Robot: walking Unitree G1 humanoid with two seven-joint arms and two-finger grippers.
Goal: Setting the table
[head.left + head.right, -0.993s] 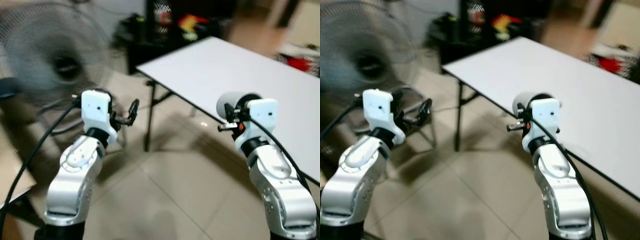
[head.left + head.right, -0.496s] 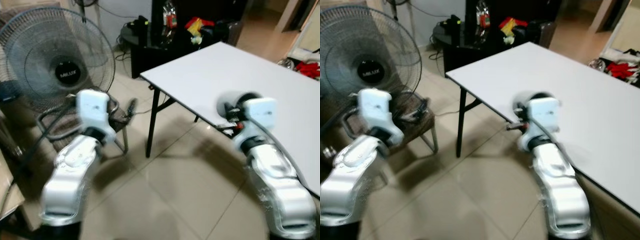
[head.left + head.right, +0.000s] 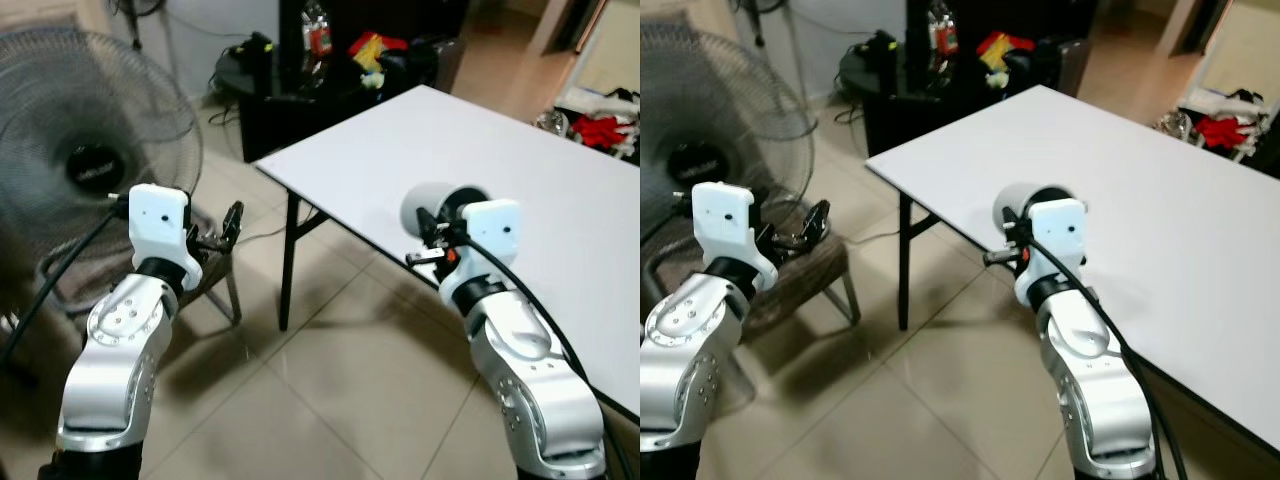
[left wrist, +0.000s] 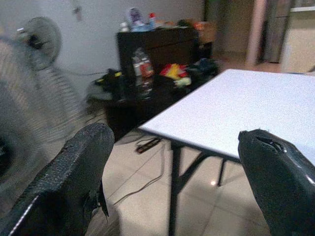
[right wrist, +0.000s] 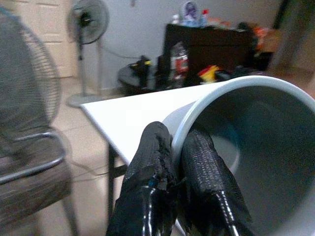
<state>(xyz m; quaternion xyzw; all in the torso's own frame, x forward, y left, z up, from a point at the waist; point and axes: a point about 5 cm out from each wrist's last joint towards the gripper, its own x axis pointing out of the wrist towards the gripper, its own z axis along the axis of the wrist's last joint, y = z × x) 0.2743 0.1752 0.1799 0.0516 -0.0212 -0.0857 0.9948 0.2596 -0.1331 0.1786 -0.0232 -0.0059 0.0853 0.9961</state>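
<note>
White table beside fan; right gripper pinches cup.

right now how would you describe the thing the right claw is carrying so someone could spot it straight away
Find the big white folding table on the robot's right. At its near edge the right claw holds up a pale grey cup, pinching its rim with one finger inside and one outside. It is tipped on its side, the only thing held: the left claw is open, near the floor fan.
</note>
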